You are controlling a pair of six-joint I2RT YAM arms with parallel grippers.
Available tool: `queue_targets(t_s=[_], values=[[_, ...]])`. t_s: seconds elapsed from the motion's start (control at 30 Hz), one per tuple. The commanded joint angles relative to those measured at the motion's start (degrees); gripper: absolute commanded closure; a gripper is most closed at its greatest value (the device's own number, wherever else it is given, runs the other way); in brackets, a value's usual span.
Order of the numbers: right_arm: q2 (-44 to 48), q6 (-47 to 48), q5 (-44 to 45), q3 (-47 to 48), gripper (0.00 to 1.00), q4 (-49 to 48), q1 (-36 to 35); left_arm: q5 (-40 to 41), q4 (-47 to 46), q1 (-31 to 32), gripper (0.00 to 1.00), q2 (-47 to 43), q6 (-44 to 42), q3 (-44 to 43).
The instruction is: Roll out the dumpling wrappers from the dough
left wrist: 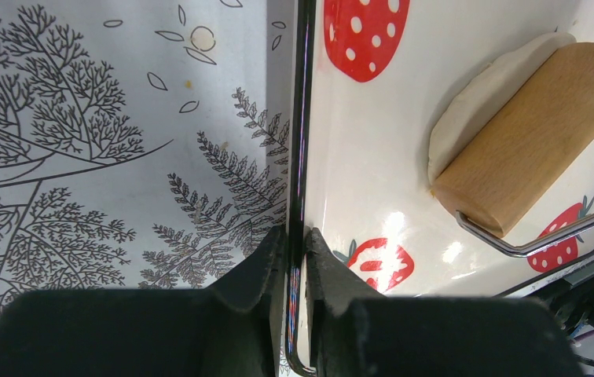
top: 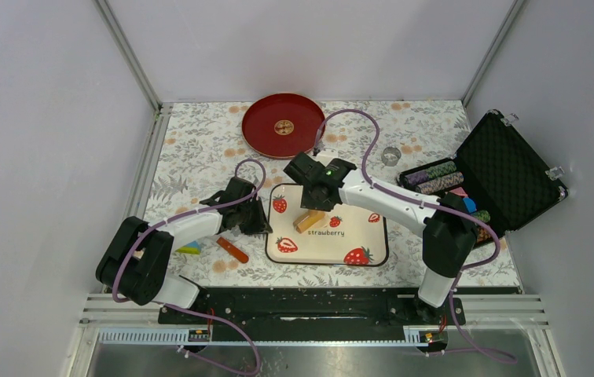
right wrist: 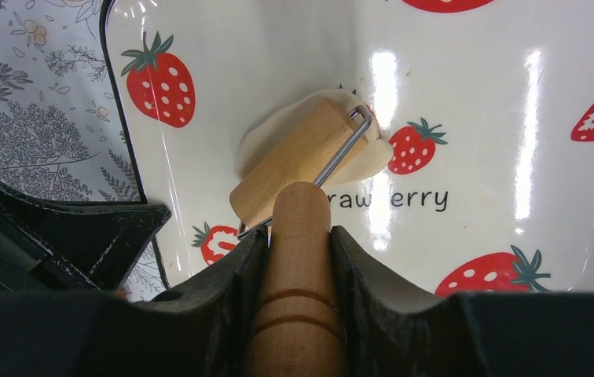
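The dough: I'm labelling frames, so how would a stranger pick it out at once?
On the floral table, find the white strawberry tray in the middle. A wooden roller lies on it, and the dough is the flat, pale cream round under that roller. Nothing else on the tray is plain cream; the prints are red.

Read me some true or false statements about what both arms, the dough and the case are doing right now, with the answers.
1. The right pincer grips the roller's wooden handle. True.
2. The roller rests on the dough. True.
3. The left pincer hangs open in the air. False: it is shut on the strawberry tray, pinching its left rim.
4. The dough lies outside the tray. False: it lies in the strawberry tray.
5. The black case is shut. False: its lid stands open.
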State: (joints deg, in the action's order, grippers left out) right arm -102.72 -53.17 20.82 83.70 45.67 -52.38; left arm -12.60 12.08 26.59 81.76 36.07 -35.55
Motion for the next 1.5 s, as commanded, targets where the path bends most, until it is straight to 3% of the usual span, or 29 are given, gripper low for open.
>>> queue_targets(t_s=[0.0, 1.1, 1.47], values=[[-9.88, -1.54, -2.98, -7.04, 1.0, -8.27, 1.95, 4.16, 4.7, -0.31, 1.0, 1.35, -1.34, 0.62], [-10.71, 2.46, -8.21, -7.41, 1.0, -16.12, 2.11, 4.17, 4.71, -0.33, 1.0, 1.41, -1.35, 0.55], [-10.11, 9.54, -13.79, -8.36, 1.0, -23.1, 1.17, 4.13, 4.7, -0.23, 1.0, 1.39, -1.45, 0.56]])
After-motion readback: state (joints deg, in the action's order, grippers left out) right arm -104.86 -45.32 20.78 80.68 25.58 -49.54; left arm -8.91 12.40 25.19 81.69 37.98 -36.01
